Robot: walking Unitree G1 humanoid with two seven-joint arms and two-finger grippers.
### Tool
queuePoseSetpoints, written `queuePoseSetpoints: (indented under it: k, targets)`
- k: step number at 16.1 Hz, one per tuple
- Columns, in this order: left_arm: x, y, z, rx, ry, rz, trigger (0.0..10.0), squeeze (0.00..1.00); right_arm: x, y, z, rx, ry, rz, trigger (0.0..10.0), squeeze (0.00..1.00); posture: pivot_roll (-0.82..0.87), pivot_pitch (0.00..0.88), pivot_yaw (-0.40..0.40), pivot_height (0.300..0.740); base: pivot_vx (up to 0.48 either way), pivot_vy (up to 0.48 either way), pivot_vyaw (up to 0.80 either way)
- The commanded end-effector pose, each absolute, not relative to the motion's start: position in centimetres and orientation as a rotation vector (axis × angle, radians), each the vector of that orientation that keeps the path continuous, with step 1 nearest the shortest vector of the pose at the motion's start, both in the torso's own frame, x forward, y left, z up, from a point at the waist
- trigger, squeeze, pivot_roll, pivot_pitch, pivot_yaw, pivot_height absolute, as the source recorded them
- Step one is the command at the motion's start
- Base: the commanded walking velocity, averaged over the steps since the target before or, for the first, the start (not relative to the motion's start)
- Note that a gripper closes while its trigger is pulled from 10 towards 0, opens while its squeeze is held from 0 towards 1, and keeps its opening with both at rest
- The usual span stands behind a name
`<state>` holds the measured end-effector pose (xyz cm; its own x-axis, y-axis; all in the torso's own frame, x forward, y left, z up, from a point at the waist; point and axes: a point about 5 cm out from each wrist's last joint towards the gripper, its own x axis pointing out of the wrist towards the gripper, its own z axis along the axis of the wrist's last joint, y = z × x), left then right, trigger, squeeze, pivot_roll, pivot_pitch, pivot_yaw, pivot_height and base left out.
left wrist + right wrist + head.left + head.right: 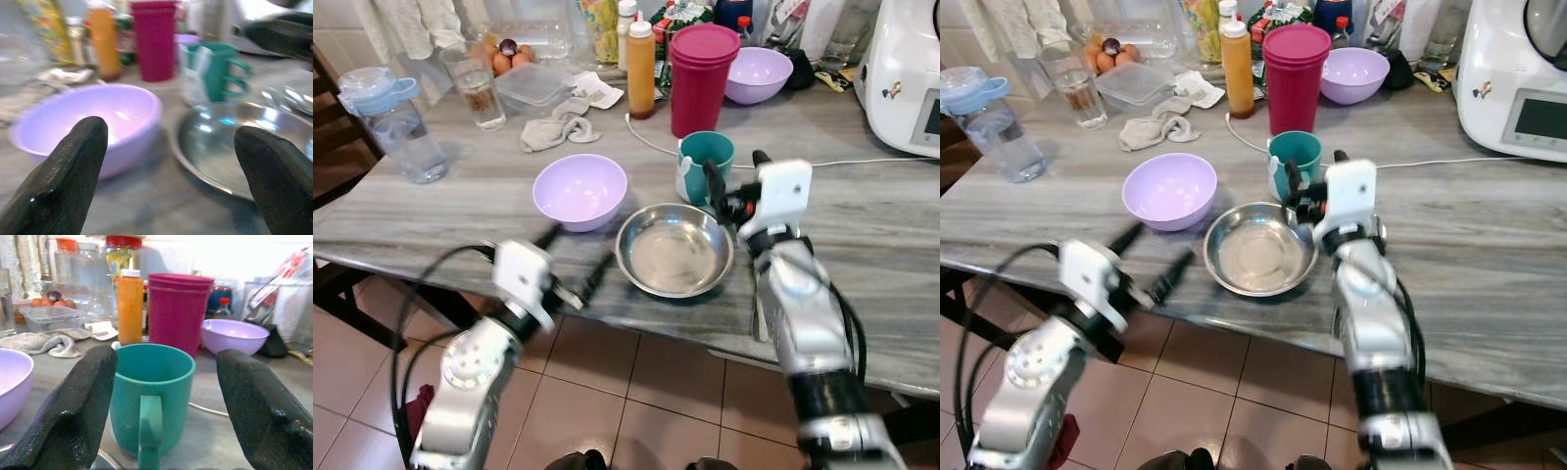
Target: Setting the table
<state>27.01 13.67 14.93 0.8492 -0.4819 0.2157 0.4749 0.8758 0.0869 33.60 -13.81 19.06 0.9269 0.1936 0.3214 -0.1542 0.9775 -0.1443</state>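
Tabletop (489, 191): grey, streaked grain. Bowl (579, 190) near front edge: lilac. Dish (674, 251) beside it: bare silver metal. Mug (706, 164): teal. Stacked cups (702, 78): magenta. Bottle (641, 70): orange, white cap. Gripper fingers (73, 416): black.

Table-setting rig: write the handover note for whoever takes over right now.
Right gripper: open, held just above the table, lined up on the teal mugs, not touching them.
Left gripper: open, at the table's near edge, pointing between the near lilac bowl and the steel bowl.
Both bowls sit side by side near the front edge. Maroon cups and a second lilac bowl are at the back.
Nothing is held. Left: grasp the mugs, place the settings.
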Motion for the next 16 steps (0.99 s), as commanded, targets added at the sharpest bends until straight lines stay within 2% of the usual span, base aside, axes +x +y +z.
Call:
queuePoseSetpoints:
  k: [1, 4, 5, 6, 7, 10, 16]
  targets:
    - [27.4, 14.3, 15.3, 0.047, -0.256, -0.440, 10.0, 0.00, 33.0, -13.4, 20.1, -0.154, -0.402, 0.140, 10.0, 1.00, -0.16, 0.130, 0.084, 0.740, 0.000, 0.000, 0.00]
    - [28.0, 15.1, 16.0, 0.055, -0.296, -0.337, 10.0, 0.00, 32.4, -13.8, 20.3, -0.155, -0.419, 0.056, 10.0, 1.00, -0.16, 0.123, 0.086, 0.740, 0.000, 0.000, 0.00]
    - [28.2, 15.6, 16.0, 0.086, -0.303, -0.270, 10.0, 0.00, 32.1, -14.0, 20.3, -0.159, -0.417, 0.028, 10.0, 0.92, -0.16, 0.121, 0.087, 0.740, 0.000, 0.000, 0.00]
    - [28.5, 16.0, 16.0, 0.083, -0.300, -0.232, 10.0, 0.00, 31.8, -14.0, 20.2, -0.171, -0.417, 0.007, 10.0, 0.09, -0.17, 0.118, 0.092, 0.740, 0.000, 0.000, 0.00]
    - [28.7, 16.2, 15.9, 0.086, -0.294, -0.206, 10.0, 0.00, 31.5, -14.0, 20.2, -0.187, -0.419, -0.010, 10.0, 0.00, -0.17, 0.115, 0.097, 0.740, 0.000, 0.000, 0.00]
    - [29.2, 16.5, 15.8, 0.105, -0.283, -0.149, 10.0, 0.00, 31.0, -13.9, 20.1, -0.248, -0.424, -0.032, 10.0, 0.00, -0.17, 0.104, 0.106, 0.740, 0.000, 0.000, 0.80]
    - [30.4, 16.8, 15.4, 0.139, -0.258, -0.067, 10.0, 0.00, 30.9, -13.1, 20.3, -0.238, -0.433, -0.009, 10.0, 0.00, -0.17, 0.071, 0.112, 0.740, 0.000, 0.000, 0.80]
